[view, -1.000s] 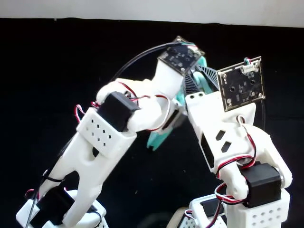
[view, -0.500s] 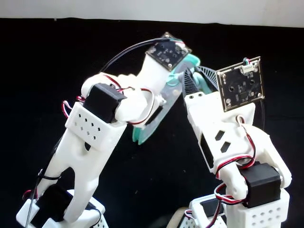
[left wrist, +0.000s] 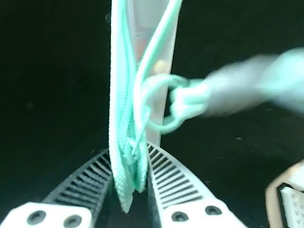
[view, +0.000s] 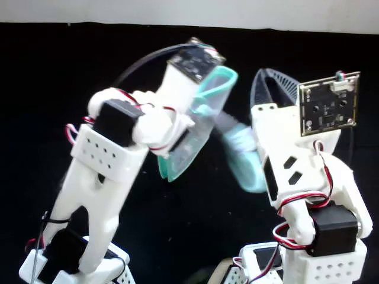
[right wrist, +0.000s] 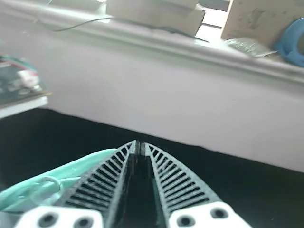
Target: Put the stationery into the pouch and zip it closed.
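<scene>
**Item: pouch** [view: 192, 139]. Translucent wall, mint-green zip tape and trim. Held up in the air above the black table cloth [view: 59, 71], touching nothing below.
- Held by: left gripper [left wrist: 130, 149], jaws clamped on one end of the zip edge.
- Zip: the two tapes stand apart away from the jaws, so the mouth reads as not yet closed.
- Contents: cannot be told through the wall.
- Attached: pull ring [left wrist: 164, 111], beside the zip; mint strap [view: 243, 157], blurred, running from the pouch toward the right arm [view: 302, 177].

**Right gripper** [right wrist: 137, 142]. Fingers together at the tips, nothing seen between them. Raised just beside the pouch, apart from it.

**Hazards (judged)**
- The grip is on a narrow edge only, so a pull on the strap or ring could drag the pouch out of the left jaws.
- With the mouth open and the pouch hanging, a tilt could spill whatever is inside.
- The right gripper might catch the loose strap instead of the pull ring, and the zip would then not run.
- The two arms stand close together, so their wrists could knock.

**Count**
- Pouch: one. Pull ring: one. Strap: one.
- Arms: two, counting the left arm [view: 100, 171]. Grippers: two.
- Wrist camera boards: two [view: 194, 59] [view: 328, 106].
</scene>
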Action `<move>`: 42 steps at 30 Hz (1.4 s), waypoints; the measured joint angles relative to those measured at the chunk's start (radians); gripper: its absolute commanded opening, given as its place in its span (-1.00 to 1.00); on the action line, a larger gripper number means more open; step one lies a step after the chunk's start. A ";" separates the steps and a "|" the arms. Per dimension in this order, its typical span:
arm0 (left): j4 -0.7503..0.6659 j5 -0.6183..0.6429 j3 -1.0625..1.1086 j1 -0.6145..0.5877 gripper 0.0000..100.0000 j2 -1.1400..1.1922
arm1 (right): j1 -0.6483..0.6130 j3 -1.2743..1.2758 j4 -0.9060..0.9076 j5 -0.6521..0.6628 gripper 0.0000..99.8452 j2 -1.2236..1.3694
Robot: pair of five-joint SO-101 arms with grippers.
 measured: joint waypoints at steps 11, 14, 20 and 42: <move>0.011 -0.061 0.195 -0.048 -0.99 -0.215 | 0.020 0.018 -0.005 0.012 -0.97 0.000; 0.011 -0.061 0.201 -0.049 -0.99 -0.230 | -0.017 0.041 0.084 -0.015 -0.89 0.000; 0.012 -0.061 0.201 -0.049 -0.99 -0.232 | -0.146 0.049 0.319 -0.029 -0.50 0.000; 0.012 -0.061 0.201 -0.049 -0.99 -0.232 | -0.628 0.334 0.230 -0.267 -0.50 0.000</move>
